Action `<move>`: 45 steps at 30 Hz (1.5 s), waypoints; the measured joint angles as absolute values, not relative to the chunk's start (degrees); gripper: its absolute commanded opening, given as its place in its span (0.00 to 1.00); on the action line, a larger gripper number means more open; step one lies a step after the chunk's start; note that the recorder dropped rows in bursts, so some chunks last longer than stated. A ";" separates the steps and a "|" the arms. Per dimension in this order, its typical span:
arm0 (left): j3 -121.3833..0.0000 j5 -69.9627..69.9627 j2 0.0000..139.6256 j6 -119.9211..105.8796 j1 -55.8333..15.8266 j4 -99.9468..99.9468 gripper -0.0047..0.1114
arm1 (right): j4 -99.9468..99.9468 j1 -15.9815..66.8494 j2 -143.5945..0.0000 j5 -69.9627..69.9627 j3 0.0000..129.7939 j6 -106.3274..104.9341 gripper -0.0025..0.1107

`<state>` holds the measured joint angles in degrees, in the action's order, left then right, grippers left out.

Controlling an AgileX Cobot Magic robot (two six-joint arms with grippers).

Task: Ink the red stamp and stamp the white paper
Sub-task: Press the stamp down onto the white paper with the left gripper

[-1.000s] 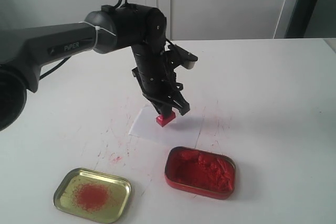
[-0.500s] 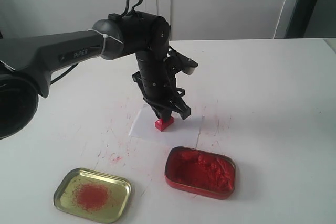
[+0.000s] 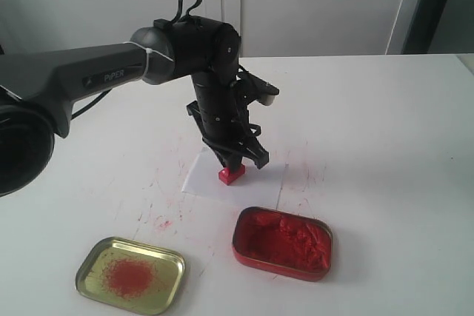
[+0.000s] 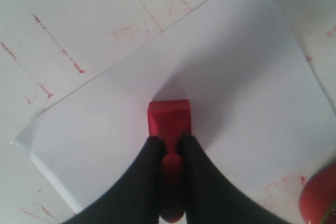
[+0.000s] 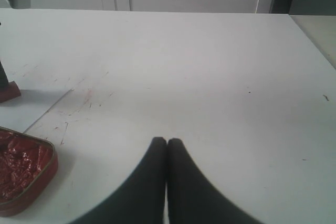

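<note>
While the left pincer (image 3: 238,159) pinches the short handle of the red stamp (image 3: 232,175) between its two dark fingers (image 4: 147,169), the stamp's square base sits directly beneath the tips. It appears to rest flat on the white paper (image 3: 259,183), roughly mid-sheet in the left wrist view, with a soft shadow round the block. This reads as the pressing step itself: with the stamp on the sheet rather than in the ink, I judge the inking done and the mark being made. No print shows on the paper, since the base covers the only spot where one would be. The next move calls for a straight lift off the sheet with no sideways slide, or the mark may smear. The thin paper may also cling to the wet face and rise with it. The red tin (image 3: 283,242) of ink paste lies near the pincer, just past the paper's edge, and the gold tin (image 3: 129,275) lies farther off on the bench (image 3: 370,109). The right pincer (image 5: 167,142) hangs well apart from all this, its fingers pressed together on nothing.
</note>
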<state>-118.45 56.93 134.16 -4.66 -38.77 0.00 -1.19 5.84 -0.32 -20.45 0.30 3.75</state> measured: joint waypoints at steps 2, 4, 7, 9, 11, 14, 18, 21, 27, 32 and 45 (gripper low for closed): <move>-118.08 56.43 133.69 -4.66 -38.89 0.34 0.04 | -1.19 5.84 -0.32 -20.45 0.30 3.75 0.02; -117.62 56.32 133.17 -4.66 -39.10 1.14 0.04 | -1.19 5.84 -0.32 -20.45 0.30 3.75 0.02; -117.20 56.91 132.08 -4.66 -39.10 2.43 0.04 | -1.19 5.84 -0.32 -20.45 0.30 3.75 0.02; -117.48 57.48 131.31 -4.66 -39.10 2.56 0.04 | -1.19 5.84 -0.32 -20.45 0.30 3.75 0.02; -118.28 57.49 130.48 -4.75 -39.13 2.56 0.04 | -1.19 5.84 -0.32 -20.45 0.30 3.75 0.02; -118.85 57.57 129.70 -4.75 -39.23 2.56 0.04 | -1.19 5.84 -0.32 -20.45 0.30 3.75 0.02; -118.90 58.09 129.70 -4.75 -39.23 2.56 0.04 | -1.19 5.84 -0.32 -20.45 0.30 3.75 0.02; -118.90 58.09 129.70 -4.75 -39.23 2.56 0.04 | -1.19 5.84 -0.32 -20.45 0.30 3.75 0.02; -118.90 58.23 129.70 -4.75 -39.23 3.44 0.04 | -1.19 5.84 -0.32 -20.45 0.30 3.75 0.02; -118.90 58.55 129.70 -4.75 -39.62 5.51 0.04 | -1.19 5.84 -0.32 -20.45 0.30 3.75 0.02; -118.90 59.12 129.70 -3.55 -42.61 10.48 0.04 | -1.19 5.84 -0.32 -20.45 0.30 3.75 0.02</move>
<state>-118.90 59.12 129.70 -3.55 -42.61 10.48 -1.19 5.84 -0.32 -20.45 0.30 3.75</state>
